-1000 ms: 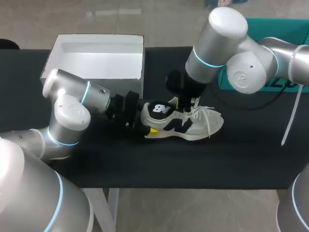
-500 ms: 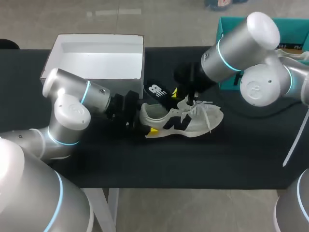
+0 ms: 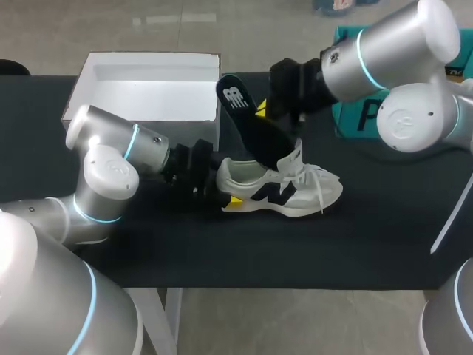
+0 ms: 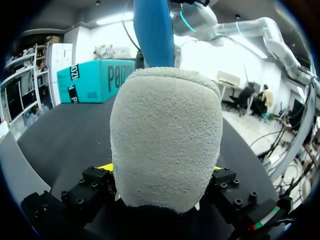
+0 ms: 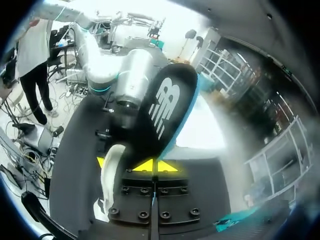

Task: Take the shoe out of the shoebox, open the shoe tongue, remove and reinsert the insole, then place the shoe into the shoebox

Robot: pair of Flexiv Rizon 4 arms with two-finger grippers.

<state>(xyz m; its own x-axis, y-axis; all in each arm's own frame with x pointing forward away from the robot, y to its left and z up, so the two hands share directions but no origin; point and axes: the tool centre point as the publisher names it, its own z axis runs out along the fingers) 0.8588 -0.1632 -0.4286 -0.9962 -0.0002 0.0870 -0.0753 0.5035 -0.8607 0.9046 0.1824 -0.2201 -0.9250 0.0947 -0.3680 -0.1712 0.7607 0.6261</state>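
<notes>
The grey shoe (image 3: 284, 188) lies mid-table (image 3: 222, 251), near the shoebox (image 3: 148, 78). The left gripper (image 3: 225, 194) clamps its heel; the right gripper (image 3: 264, 111) pinches the black insole (image 3: 247, 118), tilted above it.

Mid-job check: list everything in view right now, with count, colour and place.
shoe: 1, off-white with dark side logo, lying on its sole mid-table, toe toward my right.
insole: 1, black top and blue underside, raised at a slant, lower end at the shoe's opening.
shoebox: 1, white, open, far left of the table.
teal box: 1, far right of the table, partly hidden behind my right arm.
table: 1, black.
left end effector: 1, yellow tips, shut on the shoe's heel.
right end effector: 1, yellow tips, shut on the insole above the shoe.
</notes>
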